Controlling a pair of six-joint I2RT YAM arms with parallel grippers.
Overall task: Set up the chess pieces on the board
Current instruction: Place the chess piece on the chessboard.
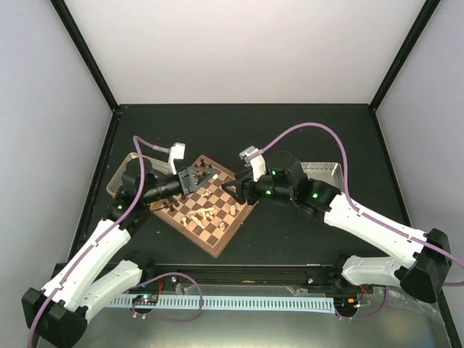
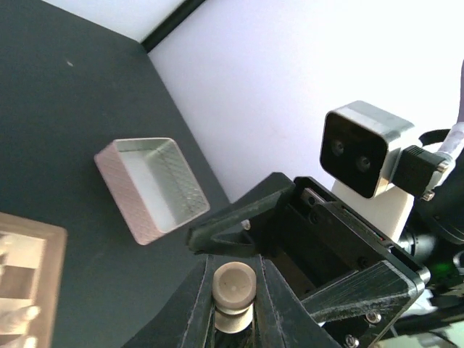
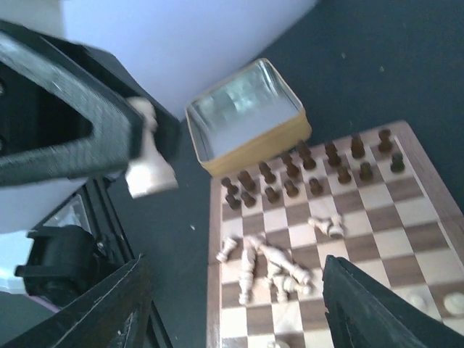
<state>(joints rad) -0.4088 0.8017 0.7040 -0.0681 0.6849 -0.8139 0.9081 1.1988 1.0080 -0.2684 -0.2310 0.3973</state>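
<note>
The board [image 1: 217, 235] lies as a diamond between the arms and also shows in the right wrist view [image 3: 395, 243]. Dark pieces [image 3: 304, 174] stand in two rows on its side near the gold tray. Several pale pieces [image 3: 275, 264] lie toppled in a heap mid-board [image 1: 205, 214]. My left gripper [image 1: 200, 176] hovers over the board's far corner, shut on a pale piece [image 2: 234, 285], seen end-on between the fingers; it also shows in the right wrist view [image 3: 148, 165]. My right gripper [image 1: 232, 190] is wide open and empty above the board's right side, facing the left gripper [image 3: 233, 270].
A gold-tan metal tray [image 3: 250, 148] sits just off the board's left side [image 1: 116, 177]. A pinkish rectangular tray [image 2: 123, 192] [image 1: 326, 168], empty, lies on the dark table to the right, partly under my right arm. White walls enclose the table.
</note>
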